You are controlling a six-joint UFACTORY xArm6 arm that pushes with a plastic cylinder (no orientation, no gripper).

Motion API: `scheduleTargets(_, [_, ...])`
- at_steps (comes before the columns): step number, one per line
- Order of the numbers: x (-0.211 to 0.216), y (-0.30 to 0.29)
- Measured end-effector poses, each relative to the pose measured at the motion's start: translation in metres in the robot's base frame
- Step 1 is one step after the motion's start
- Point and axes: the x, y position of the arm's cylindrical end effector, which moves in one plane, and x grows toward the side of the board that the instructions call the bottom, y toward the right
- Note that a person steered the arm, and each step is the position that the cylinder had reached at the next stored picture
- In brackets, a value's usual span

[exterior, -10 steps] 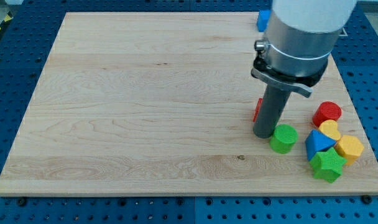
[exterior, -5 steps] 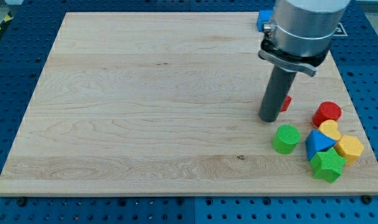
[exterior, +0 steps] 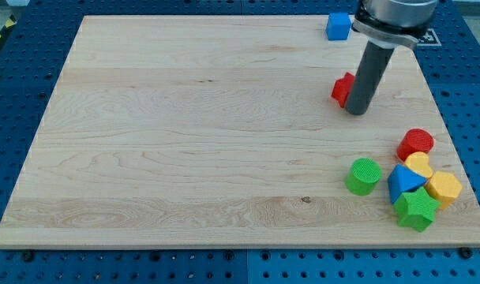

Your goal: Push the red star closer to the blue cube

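The red star [exterior: 342, 88] lies on the wooden board, upper right, partly hidden behind the dark rod. My tip [exterior: 356, 111] rests on the board just right of and below the star, touching or nearly touching it. The blue cube [exterior: 338, 26] sits at the board's top edge, above the star and well apart from it.
A cluster sits at the view's lower right: a green cylinder [exterior: 362, 176], a red cylinder [exterior: 415, 143], a yellow heart [exterior: 418, 165], a blue block [exterior: 403, 184], a yellow block [exterior: 444, 188] and a green star [exterior: 416, 209]. The board's right edge [exterior: 448, 126] is close.
My tip has moved toward the view's top, away from the green cylinder. The red star has slid upward with it, closer to the blue cube.
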Motion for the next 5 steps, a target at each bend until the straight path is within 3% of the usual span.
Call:
scheduleTargets(2, [-0.078,-0.021])
scheduleTargets(4, [-0.099,-0.088])
scheduleTargets(5, [-0.129,-0.102])
